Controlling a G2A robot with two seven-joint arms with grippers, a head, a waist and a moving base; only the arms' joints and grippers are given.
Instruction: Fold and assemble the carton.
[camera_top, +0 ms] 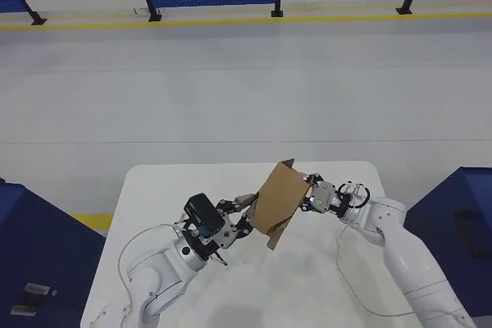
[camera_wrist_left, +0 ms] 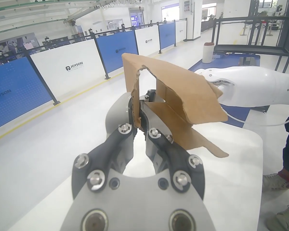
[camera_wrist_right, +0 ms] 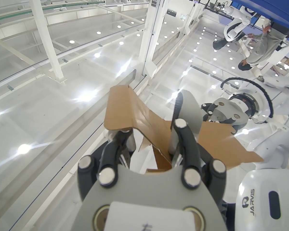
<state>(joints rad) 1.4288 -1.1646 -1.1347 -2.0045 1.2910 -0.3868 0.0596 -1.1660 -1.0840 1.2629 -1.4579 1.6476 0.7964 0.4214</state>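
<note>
A brown cardboard carton (camera_top: 280,203), partly folded with loose flaps, hangs tilted above the white table (camera_top: 328,279) between my two arms. My left gripper (camera_top: 244,216) is at the carton's near-left edge. In the left wrist view the left gripper (camera_wrist_left: 140,111) is shut on a thin, torn-edged panel of the carton (camera_wrist_left: 183,97). My right gripper (camera_top: 310,198) meets the carton's opposite edge. In the right wrist view the right gripper (camera_wrist_right: 151,121) has a folded wall of the carton (camera_wrist_right: 147,123) between its fingers, and one flap curls over a finger.
Blue barriers stand on both sides of the table (camera_top: 25,238) (camera_top: 467,205). Bare white tabletop lies under and in front of the carton. The left arm's wrist (camera_wrist_right: 226,116) is just beyond the carton in the right wrist view.
</note>
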